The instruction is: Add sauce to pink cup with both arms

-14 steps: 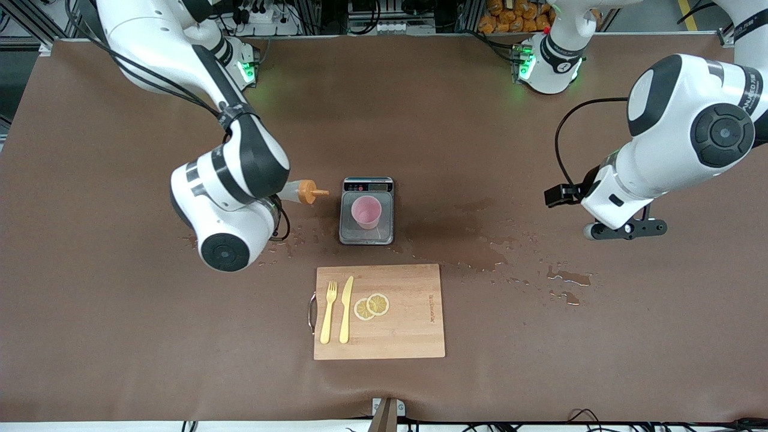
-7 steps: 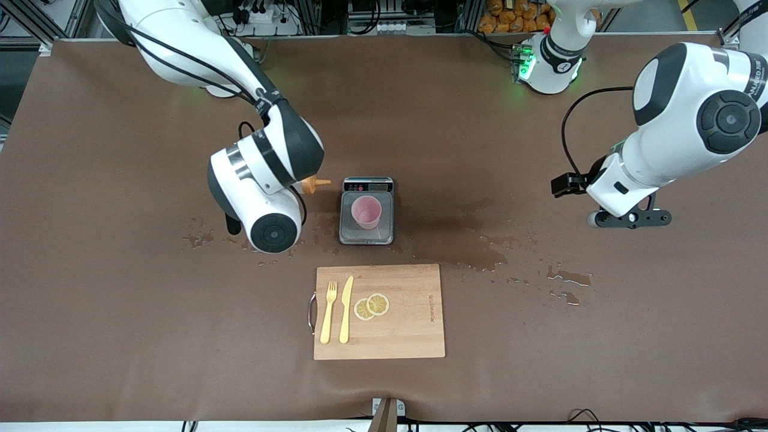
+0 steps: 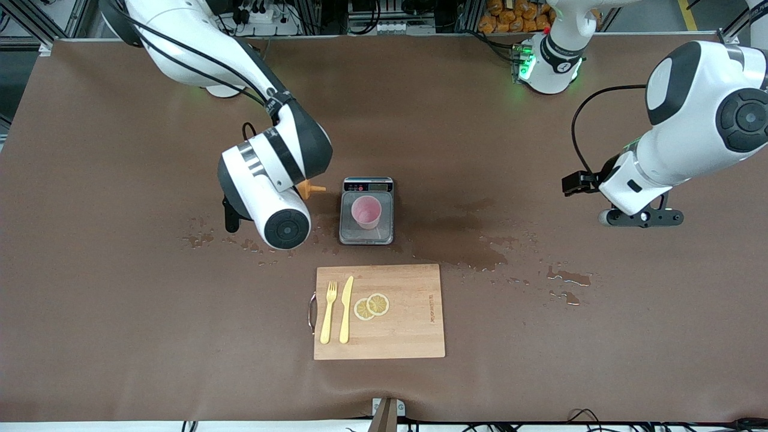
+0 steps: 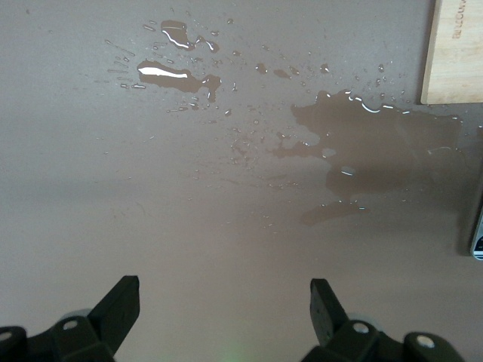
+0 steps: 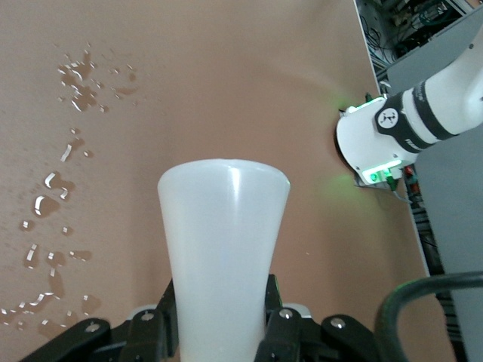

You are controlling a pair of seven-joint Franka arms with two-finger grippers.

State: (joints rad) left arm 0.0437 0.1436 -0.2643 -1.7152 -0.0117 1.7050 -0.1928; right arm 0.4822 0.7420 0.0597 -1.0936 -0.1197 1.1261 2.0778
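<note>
**Sauce bottle closes in on the cup, with a wet table waiting for a slip**

We see the right gripper [image 5: 219,332] pinching the small translucent whitish squeeze bottle with its orange nozzle cap [image 3: 311,189], held in the air just beside the silver kitchen scale [image 3: 366,210], toward the right arm's end of the table. The nozzle points at the scale, but its tip has not reached the small pale pink plastic tumbler [image 3: 366,212] standing on the scale's platform. The left gripper [image 4: 223,320], fingers spread wide and holding nothing, waits over the brown table [image 3: 120,300], well apart from the scale toward the left arm's end.

We judge the main risk to be a squeeze before the nozzle is over the rim: sauce would land on the scale. The light tumbler could also tip if the nozzle or arm knocks it. Liquid puddles [image 3: 480,255] already lie near the scale.
</note>
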